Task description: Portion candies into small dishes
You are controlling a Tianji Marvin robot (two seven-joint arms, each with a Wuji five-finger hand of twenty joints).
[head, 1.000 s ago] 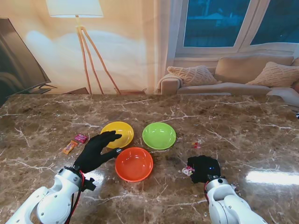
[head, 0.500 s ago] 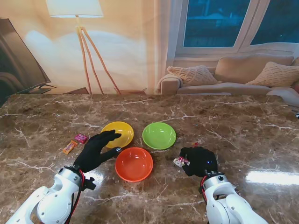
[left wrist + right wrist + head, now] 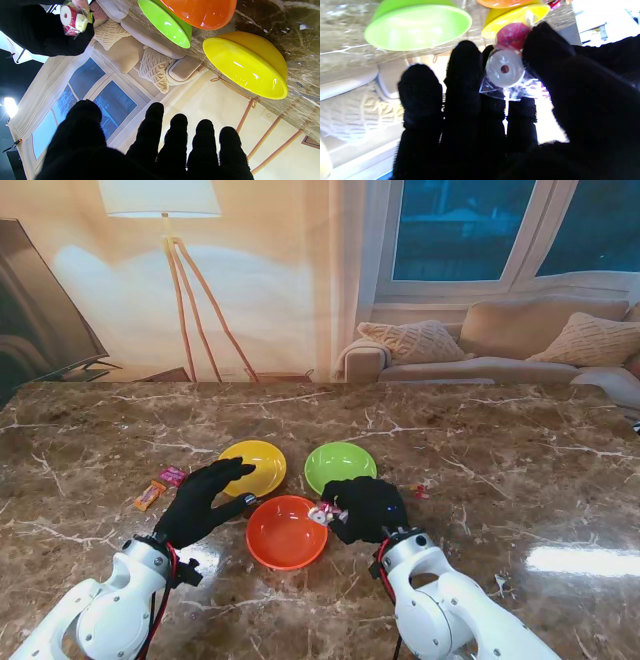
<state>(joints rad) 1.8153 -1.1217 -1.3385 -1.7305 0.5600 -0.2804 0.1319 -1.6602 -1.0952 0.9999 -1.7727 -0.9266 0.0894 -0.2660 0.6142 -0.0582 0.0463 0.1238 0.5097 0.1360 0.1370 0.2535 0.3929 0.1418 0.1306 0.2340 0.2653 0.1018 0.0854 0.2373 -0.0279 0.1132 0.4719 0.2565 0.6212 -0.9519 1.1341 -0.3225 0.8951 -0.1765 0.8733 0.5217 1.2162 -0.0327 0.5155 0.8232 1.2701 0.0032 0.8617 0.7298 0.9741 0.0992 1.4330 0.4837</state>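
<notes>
No readable text anywhere; candy wrappers (image 3: pixel 160 487) perhaps printed, too small.

Three dishes are sitting between the hands, one yellow dish (image 3: pixel 253 466), one green dish (image 3: pixel 340 468) and one orange dish (image 3: pixel 286 532), with two wrapped candies (image 3: pixel 160 487) lying left of the left hand (image 3: pixel 205 502).

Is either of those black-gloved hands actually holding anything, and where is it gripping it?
Yes: the right hand pinches several clear-wrapped candies between thumb and fingertips, gripping their wrapping. The left hand holds nothing.
</notes>
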